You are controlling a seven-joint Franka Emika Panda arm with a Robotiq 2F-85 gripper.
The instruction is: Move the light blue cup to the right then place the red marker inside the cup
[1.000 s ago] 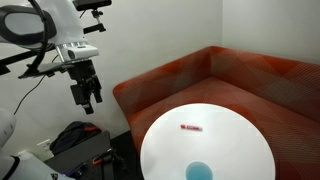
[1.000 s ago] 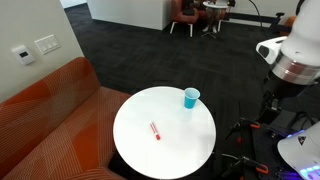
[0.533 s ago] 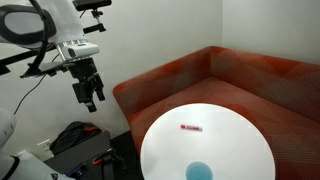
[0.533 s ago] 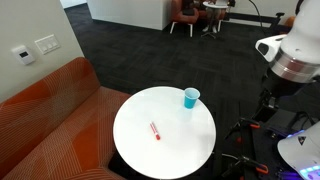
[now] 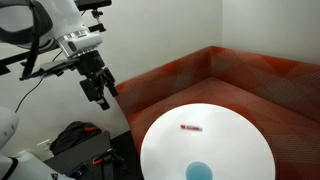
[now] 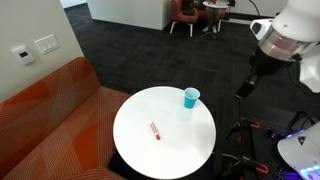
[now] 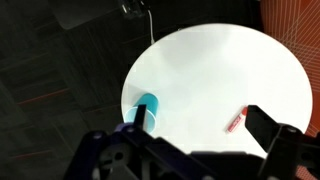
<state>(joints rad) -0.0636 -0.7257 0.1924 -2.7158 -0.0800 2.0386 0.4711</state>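
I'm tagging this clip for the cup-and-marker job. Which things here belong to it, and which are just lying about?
Belong to the job:
- light blue cup
- red marker
- gripper, open and holding nothing
- round white table they sit on

Just lying about:
- orange sofa
- black bag
- wall switches

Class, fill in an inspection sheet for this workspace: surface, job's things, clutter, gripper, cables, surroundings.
Surface: round white table.
Job's things: cup upright near the table's edge; marker lying flat, well apart from the cup.
Clutter: nothing seen.
Gripper: gripper open and empty, in the air beside the table.
Cables: black cable hanging by the arm.
Surroundings: orange sofa around the table; dark carpet.
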